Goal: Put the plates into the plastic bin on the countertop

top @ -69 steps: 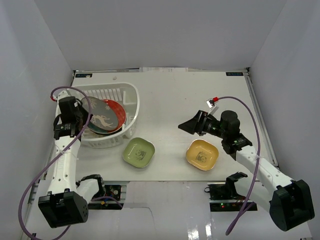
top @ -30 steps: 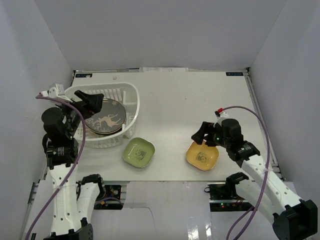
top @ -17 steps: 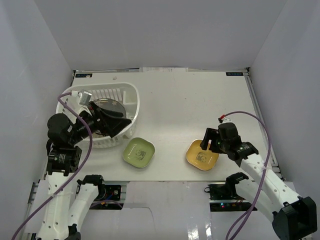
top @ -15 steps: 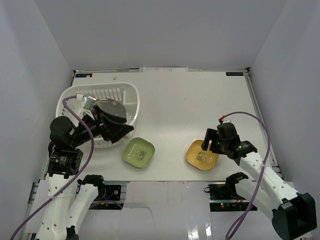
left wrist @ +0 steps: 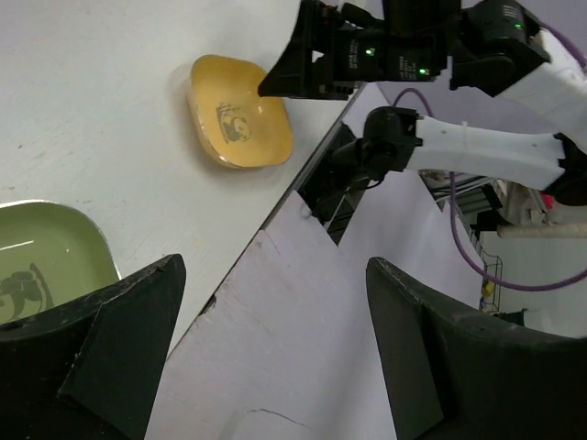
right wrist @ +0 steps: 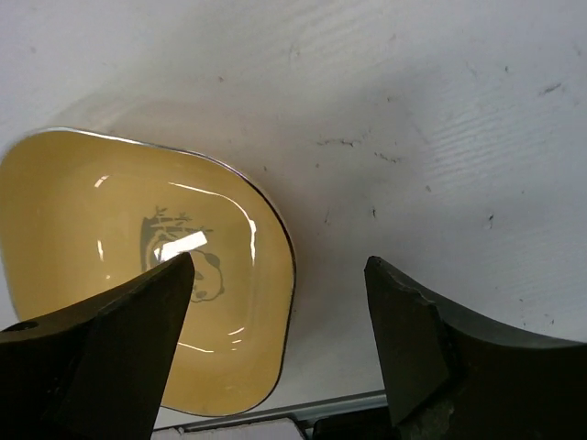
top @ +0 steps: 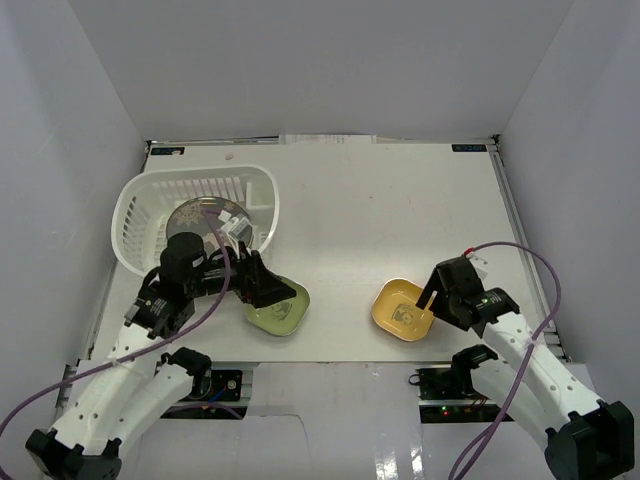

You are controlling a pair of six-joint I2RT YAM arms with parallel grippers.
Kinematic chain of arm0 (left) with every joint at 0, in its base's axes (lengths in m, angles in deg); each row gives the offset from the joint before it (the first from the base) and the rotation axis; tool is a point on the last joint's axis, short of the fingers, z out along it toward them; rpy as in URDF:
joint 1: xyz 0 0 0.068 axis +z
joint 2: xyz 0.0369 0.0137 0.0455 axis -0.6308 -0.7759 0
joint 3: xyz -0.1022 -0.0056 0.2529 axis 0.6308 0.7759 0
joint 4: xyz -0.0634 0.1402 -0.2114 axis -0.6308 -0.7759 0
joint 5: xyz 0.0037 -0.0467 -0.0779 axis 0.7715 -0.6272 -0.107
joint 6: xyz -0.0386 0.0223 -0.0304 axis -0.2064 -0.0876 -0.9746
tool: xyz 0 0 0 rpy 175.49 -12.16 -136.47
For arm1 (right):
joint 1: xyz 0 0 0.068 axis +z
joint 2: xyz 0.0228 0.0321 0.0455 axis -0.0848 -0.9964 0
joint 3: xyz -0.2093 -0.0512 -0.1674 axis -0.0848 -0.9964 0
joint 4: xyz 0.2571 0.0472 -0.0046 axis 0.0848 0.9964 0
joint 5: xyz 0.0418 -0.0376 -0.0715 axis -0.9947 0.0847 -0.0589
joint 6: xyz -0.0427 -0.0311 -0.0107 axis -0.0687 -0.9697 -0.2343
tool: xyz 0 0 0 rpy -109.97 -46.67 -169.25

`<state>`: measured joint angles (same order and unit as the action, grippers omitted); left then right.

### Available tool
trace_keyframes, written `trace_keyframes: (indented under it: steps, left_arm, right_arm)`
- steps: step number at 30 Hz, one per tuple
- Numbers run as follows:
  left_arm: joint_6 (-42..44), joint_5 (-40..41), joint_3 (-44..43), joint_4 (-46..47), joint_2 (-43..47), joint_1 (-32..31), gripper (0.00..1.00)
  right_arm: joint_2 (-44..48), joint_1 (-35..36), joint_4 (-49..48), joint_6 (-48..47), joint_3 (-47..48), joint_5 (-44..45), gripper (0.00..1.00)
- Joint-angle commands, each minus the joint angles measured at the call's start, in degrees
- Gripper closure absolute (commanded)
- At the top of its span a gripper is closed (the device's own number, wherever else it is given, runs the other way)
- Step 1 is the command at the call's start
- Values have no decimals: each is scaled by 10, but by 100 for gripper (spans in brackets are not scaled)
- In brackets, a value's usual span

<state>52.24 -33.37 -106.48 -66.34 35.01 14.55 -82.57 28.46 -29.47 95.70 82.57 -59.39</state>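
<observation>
1. Bin check: the plastic bin [top: 135, 190] sits on the countertop [top: 380, 200]. A grey plate [top: 195, 215] lies flat in it, and its pattern is too small to read from the top view.
2. The green plate [top: 285, 315] is outside the bin, on the countertop just off the bin's near-right corner.
3. The yellow plate [top: 400, 310] is also out, well right of the bin and past the green one.
4. The left gripper [top: 272, 290] has its jaws spread wide with nothing between them. It sits between the bin and the green plate, overlapping the plate's bin-side edge in the top view. In the left wrist view one finger [left wrist: 119, 348] is above the green plate's rim. I can't tell whether it touches.
5. The right gripper [top: 430, 300] is far from the bin, on the yellow plate's side away from it. Its claw is released and wide. In the right wrist view the plate's rim corner lies between the fingers [right wrist: 413, 339], not pinched.
</observation>
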Motion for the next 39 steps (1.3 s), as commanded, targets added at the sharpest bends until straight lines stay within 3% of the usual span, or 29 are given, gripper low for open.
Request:
trace_keyframes:
  steps: [1, 5, 6, 7, 8, 12, 19, 24, 34, 35, 36, 38, 39]
  left_arm:
    - [7, 114, 27, -10, -16, -41, 10]
    - [-22, 220, 51, -3, -53, -147, 9]
    - [-29, 250, 55, -3, -60, -172, 9]
    - [-36, 282, 57, -2, -68, -223, 9]
    - [-50, 351, 58, -3, -86, -246, 8]
    - [-76, 466, 62, -1, -136, -298, 7]
    - [-94, 575, 62, -3, -251, -348, 8]
    - [-116, 621, 61, -6, -284, -364, 12]
    - [-153, 639, 35, -14, -406, -411, 39]
    - [-158, 647, 34, -15, -415, -413, 46]
    - [-160, 651, 33, -16, -417, -416, 64]
    - [-164, 665, 26, -20, -416, -420, 83]
    - [-164, 671, 11, -24, -412, -424, 98]
  right_arm:
    - [4, -3, -6, 60, -34, -30, 20]
    - [-12, -2, -54, 67, -54, -38, 39]
    - [-20, -2, -62, 67, -58, -38, 48]
    - [-24, -3, -68, 67, -59, -35, 52]
    - [-29, -2, -80, 66, -61, -28, 57]
    - [-20, -5, -82, 47, -58, 10, 90]
    - [29, -7, -83, -2, -31, 41, 92]
    - [38, -7, -107, -39, -14, 7, 92]
    - [64, -7, -161, -69, -11, -32, 92]
    - [73, -7, -161, -73, -7, -26, 92]
    - [77, -7, -160, -84, 3, -26, 92]
    - [87, -7, -158, -92, 13, -26, 92]
    - [89, -7, -158, -96, 17, -26, 92]
